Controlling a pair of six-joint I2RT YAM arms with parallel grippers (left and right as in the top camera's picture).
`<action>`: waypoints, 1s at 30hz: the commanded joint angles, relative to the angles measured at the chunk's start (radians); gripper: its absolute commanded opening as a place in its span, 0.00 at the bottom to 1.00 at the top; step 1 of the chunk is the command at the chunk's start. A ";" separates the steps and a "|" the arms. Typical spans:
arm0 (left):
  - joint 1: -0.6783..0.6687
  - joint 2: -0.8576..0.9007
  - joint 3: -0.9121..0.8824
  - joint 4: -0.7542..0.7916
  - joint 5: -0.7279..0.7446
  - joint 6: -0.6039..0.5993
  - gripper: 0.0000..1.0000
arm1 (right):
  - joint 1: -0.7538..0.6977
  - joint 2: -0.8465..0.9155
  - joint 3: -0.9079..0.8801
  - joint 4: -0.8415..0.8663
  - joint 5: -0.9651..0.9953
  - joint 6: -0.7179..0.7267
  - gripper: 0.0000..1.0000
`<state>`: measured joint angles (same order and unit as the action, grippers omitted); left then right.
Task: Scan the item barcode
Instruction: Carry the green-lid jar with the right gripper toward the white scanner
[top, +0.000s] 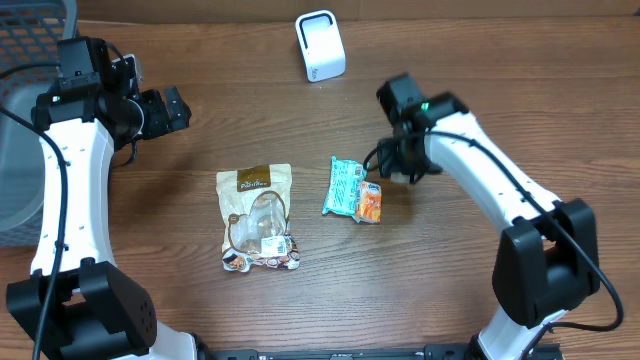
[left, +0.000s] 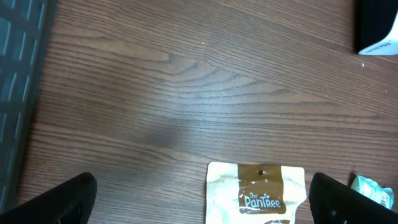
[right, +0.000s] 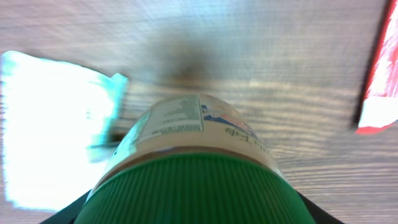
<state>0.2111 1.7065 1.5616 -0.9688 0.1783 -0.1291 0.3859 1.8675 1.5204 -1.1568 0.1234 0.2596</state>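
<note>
A small jar with a green ribbed lid (right: 193, 186) and a white printed label is held above the wooden table. My right gripper (right: 193, 214) is shut on it, a dark finger against each side of the lid. In the overhead view the right gripper (top: 388, 172) covers the jar. No barcode can be made out on the label. The white scanner (top: 320, 45) stands at the back of the table. My left gripper (top: 170, 108) hovers open and empty at the left, its fingers (left: 68, 199) wide apart above the table.
A tan Pantree pouch (top: 258, 215) lies in the middle, its top (left: 258, 190) showing between the left fingers. A teal packet (top: 345, 187) with an orange piece (top: 370, 205) beside it lies just left of the right gripper. A grey basket (top: 25, 60) sits at the far left.
</note>
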 joint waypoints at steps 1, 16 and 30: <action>-0.002 0.000 0.002 0.001 -0.006 -0.009 1.00 | -0.004 -0.018 0.204 -0.074 -0.085 -0.048 0.49; -0.002 0.000 0.002 0.001 -0.006 -0.009 1.00 | -0.004 0.009 0.603 -0.209 -0.163 -0.052 0.42; -0.002 0.000 0.003 0.001 -0.006 -0.009 1.00 | -0.001 0.241 0.591 0.212 -0.163 -0.053 0.38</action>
<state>0.2111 1.7069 1.5616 -0.9684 0.1783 -0.1291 0.3859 2.0727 2.1082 -1.0000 -0.0376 0.2092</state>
